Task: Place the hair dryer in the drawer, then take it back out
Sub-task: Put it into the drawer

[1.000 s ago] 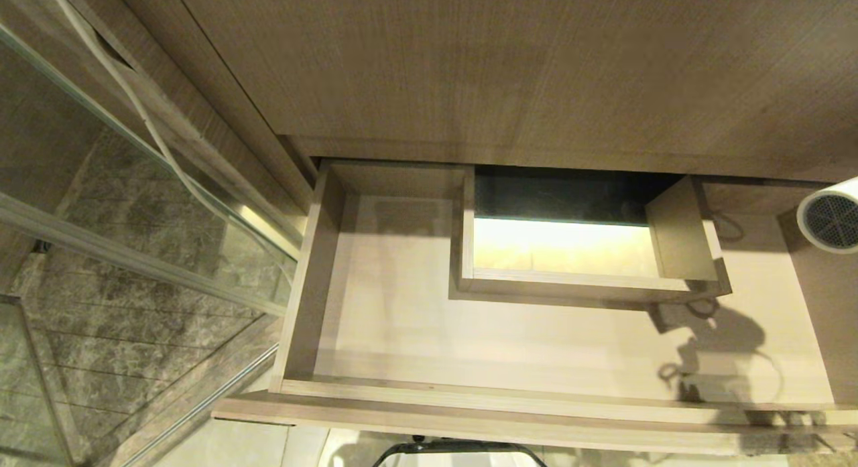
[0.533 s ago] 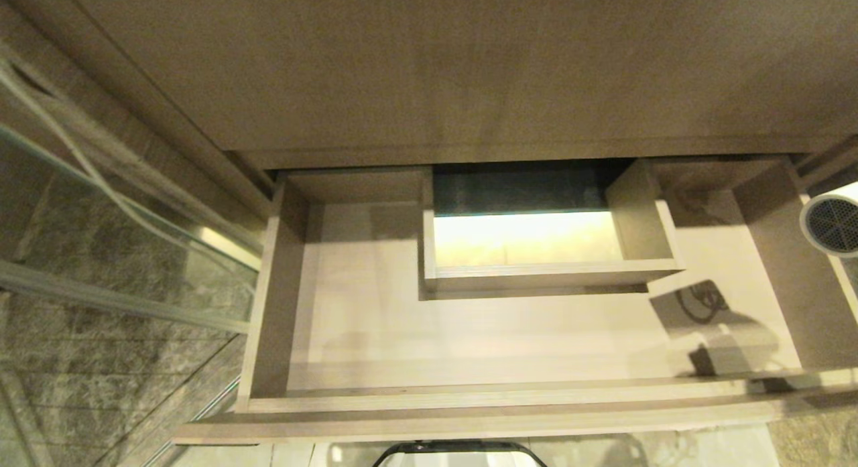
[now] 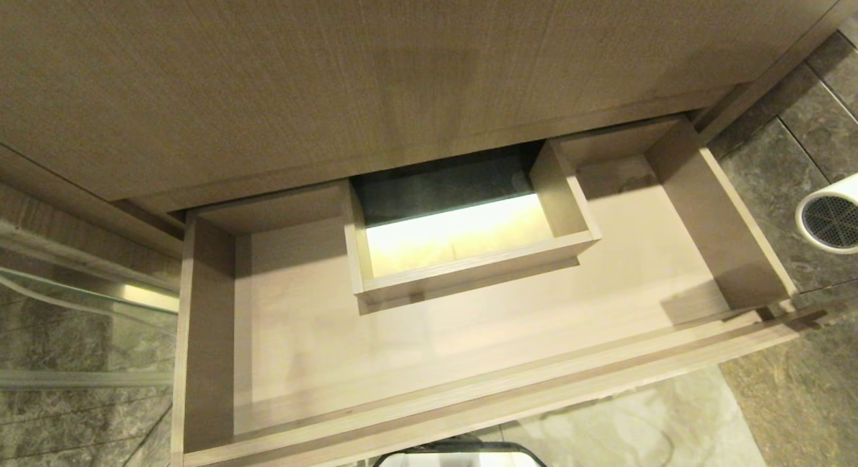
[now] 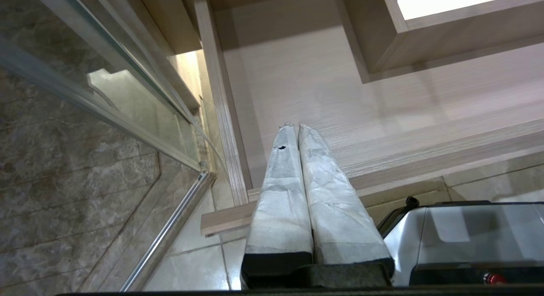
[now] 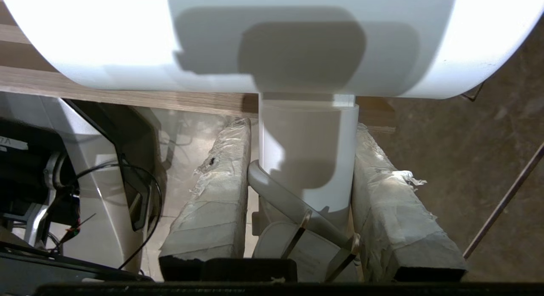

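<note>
Right gripper (image 5: 301, 160) clamping handle of small white plastic hair dryer (image 3: 831, 216), outside right side of open light-wood drawer (image 3: 415, 360), left gripper (image 4: 297, 128) fingers pressed together, empty.

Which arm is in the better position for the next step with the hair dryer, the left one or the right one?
The right. The right claw already grips the hair dryer by its handle, off the right end of the open drawer. The left claw is shut and empty at the drawer's left end.
</note>
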Controlling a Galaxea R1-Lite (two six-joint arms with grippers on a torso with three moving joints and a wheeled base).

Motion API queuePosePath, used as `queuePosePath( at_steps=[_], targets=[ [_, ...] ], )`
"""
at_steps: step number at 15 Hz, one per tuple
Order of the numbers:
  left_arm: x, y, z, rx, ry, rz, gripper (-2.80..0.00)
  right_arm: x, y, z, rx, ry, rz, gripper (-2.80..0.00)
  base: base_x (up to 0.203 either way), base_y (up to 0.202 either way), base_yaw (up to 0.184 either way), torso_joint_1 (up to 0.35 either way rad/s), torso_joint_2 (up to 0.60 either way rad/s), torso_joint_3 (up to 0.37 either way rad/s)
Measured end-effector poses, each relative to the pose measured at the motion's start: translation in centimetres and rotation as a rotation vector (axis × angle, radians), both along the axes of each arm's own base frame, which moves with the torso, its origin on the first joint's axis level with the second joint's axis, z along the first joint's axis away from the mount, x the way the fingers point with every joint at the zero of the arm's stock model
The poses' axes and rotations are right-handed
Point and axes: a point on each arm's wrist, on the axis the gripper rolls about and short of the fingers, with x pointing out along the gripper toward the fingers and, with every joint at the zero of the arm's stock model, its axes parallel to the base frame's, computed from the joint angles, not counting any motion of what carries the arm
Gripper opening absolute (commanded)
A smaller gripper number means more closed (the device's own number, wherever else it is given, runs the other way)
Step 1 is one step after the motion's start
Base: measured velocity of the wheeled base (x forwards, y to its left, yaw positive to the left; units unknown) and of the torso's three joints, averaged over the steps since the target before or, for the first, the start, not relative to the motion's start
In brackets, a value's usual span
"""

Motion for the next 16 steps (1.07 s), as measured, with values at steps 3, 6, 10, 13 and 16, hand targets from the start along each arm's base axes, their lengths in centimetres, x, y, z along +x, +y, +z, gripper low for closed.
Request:
queuePosePath(
  at_steps=[3,6,10,13,16],
  targets=[
    [0.0,0.0,0.0,0.000,-0.001,0.000,-2.80,1.3,-0.1,-0.1,0.026,0.002,0.032,-2.80,0.000,0.000,0.000,0.000,0.00,0.000],
    [0.0,0.0,0.0,0.000,-0.001,-0.001,-2.80,3.8,-0.3,-0.5,0.085,0.020,0.048,-2.80,0.000,0.000,0.000,0.000,0.00,0.000],
    [0.0,0.0,0.0,0.000,-0.001,-0.001,-2.80,10.0,-1.0,-2.5,0.202,0.057,0.044,-2.80,0.000,0.000,0.000,0.000,0.00,0.000],
    [0.0,0.0,0.0,0.000,-0.001,-0.001,-2.80,15.3,-1.5,-5.3,0.264,0.067,0.042,-2.80,0.000,0.000,0.000,0.000,0.00,0.000],
    [0.0,0.0,0.0,0.000,-0.001,-0.001,-2.80,21.5,-1.1,-8.2,0.313,-0.007,0.043,-2.80,0.000,0.000,0.000,0.000,0.00,0.000]
  ],
)
